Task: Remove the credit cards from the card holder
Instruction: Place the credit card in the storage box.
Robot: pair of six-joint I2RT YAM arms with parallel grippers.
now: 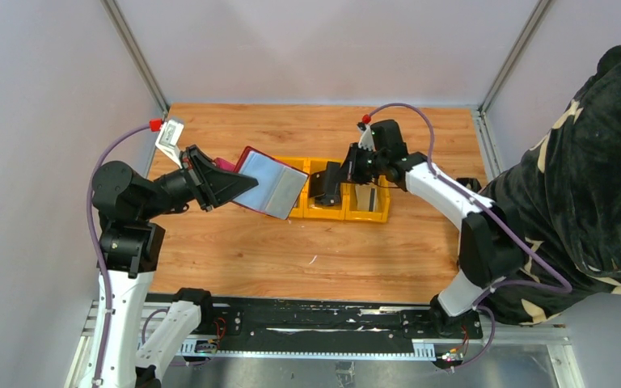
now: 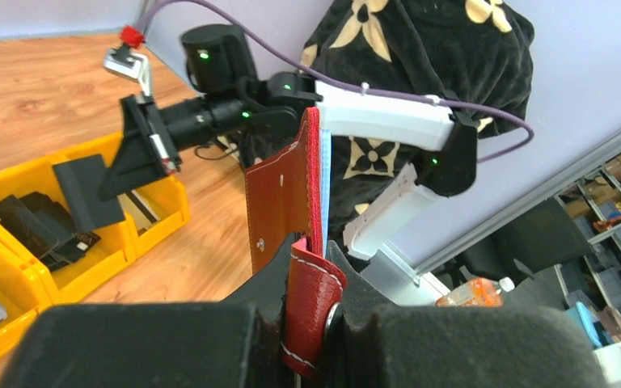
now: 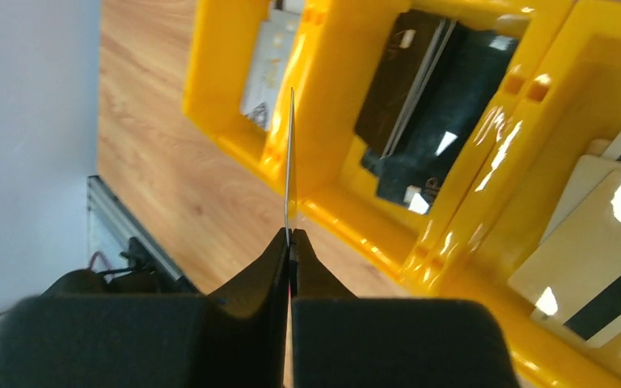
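Note:
My left gripper (image 1: 225, 183) is shut on the dark red card holder (image 1: 271, 184) and holds it open above the table, grey-blue lining up. In the left wrist view the card holder (image 2: 279, 202) stands edge-on, its pink-red tab (image 2: 314, 303) pinched between my jaws (image 2: 323, 252). My right gripper (image 1: 348, 173) is shut on a dark credit card (image 1: 327, 184) and holds it over the yellow bin. In the right wrist view that card (image 3: 289, 162) shows edge-on between my closed fingertips (image 3: 289, 236). The left wrist view shows the card (image 2: 89, 194) hanging from the right gripper.
The yellow three-compartment bin (image 1: 372, 217) stands at mid-table; it holds dark cards (image 3: 428, 121) in one compartment, pale striped cards (image 3: 598, 267) in another and a light card (image 3: 263, 69) in a third. A black patterned cloth (image 1: 590, 178) is at the right edge.

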